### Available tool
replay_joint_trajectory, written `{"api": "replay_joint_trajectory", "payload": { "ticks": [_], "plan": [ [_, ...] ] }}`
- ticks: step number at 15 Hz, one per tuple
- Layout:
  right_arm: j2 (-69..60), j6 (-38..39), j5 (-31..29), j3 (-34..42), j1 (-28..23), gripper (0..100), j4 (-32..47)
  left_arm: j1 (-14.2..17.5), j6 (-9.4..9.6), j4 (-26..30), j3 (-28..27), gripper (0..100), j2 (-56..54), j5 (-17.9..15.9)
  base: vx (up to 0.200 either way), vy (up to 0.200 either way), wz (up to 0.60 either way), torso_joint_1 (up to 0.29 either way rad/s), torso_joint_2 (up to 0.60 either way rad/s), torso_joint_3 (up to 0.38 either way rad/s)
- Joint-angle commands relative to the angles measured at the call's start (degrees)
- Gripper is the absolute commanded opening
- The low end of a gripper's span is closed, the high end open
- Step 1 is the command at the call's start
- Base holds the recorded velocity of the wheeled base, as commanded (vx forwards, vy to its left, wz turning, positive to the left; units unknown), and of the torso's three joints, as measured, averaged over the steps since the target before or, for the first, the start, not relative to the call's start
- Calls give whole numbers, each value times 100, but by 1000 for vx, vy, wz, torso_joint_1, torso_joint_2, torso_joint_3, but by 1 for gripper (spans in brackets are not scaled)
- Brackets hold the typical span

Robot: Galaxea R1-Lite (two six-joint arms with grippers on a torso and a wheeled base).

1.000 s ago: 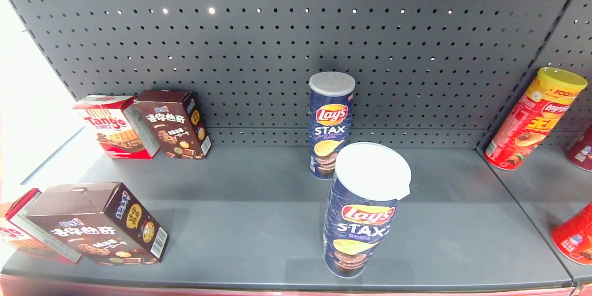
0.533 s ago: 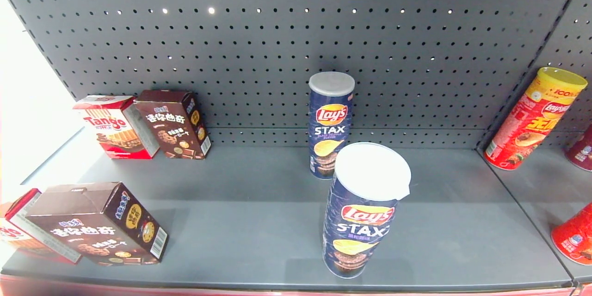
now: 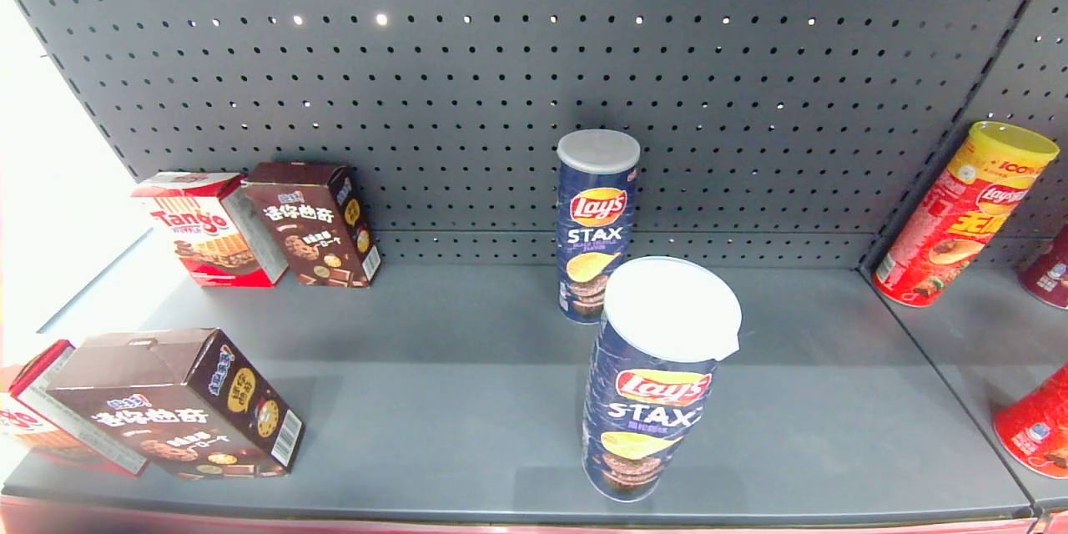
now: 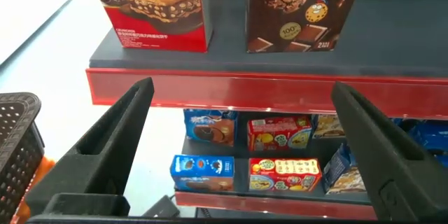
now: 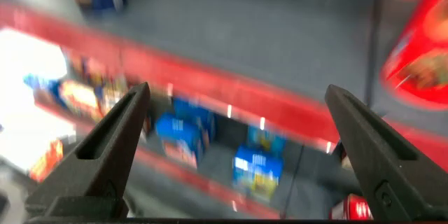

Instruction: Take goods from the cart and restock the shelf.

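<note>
Two dark blue chip cans stand upright on the grey shelf (image 3: 467, 400), one at the front (image 3: 655, 380) and one behind it near the pegboard (image 3: 596, 225). Brown cookie boxes sit at the front left (image 3: 179, 405) and back left (image 3: 315, 224), with red wafer boxes beside them (image 3: 207, 227). My left gripper (image 4: 241, 136) is open with nothing in it, in front of the shelf's red front edge (image 4: 266, 87), below a wafer box (image 4: 157, 7) and a cookie box (image 4: 304, 7). My right gripper (image 5: 238, 147) is open with nothing between its fingers, in front of the red edge (image 5: 210, 77).
Red chip cans (image 3: 964, 213) stand in the neighbouring bay on the right, past a divider. Lower shelves hold blue and red snack packs (image 4: 280, 175). A dark mesh basket (image 4: 17, 147) shows beside the left gripper. The shelf between the boxes and the blue cans is bare.
</note>
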Motion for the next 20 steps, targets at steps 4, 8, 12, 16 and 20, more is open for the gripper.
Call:
{"api": "replay_joint_trajectory", "payload": {
  "ticks": [4, 8, 12, 16, 20],
  "plan": [
    [2238, -230, 1402, -1834, -333, 100, 141, -4, -38, 15, -13, 100, 18, -16, 0, 0, 0, 0, 0, 0],
    [3398, -749, 1508, -2221, 300, 100, 114, -4, -38, 7, -13, 100, 18, -16, 0, 0, 0, 0, 0, 0],
    [4321, -758, 1358, -2230, 915, 100, 97, -4, -38, 7, -13, 100, 18, -60, 0, 0, 0, 0, 0, 0],
    [4910, -758, 1349, -2256, 1161, 100, -62, -4, -38, 7, -13, 100, 18, -68, 0, 0, 0, 0, 0, 0],
    [5358, -758, 1165, -2335, 1302, 100, -237, -4, -38, -2, -4, 100, 18, -77, 0, 0, 0, 0, 0, 0]
  ]
}}
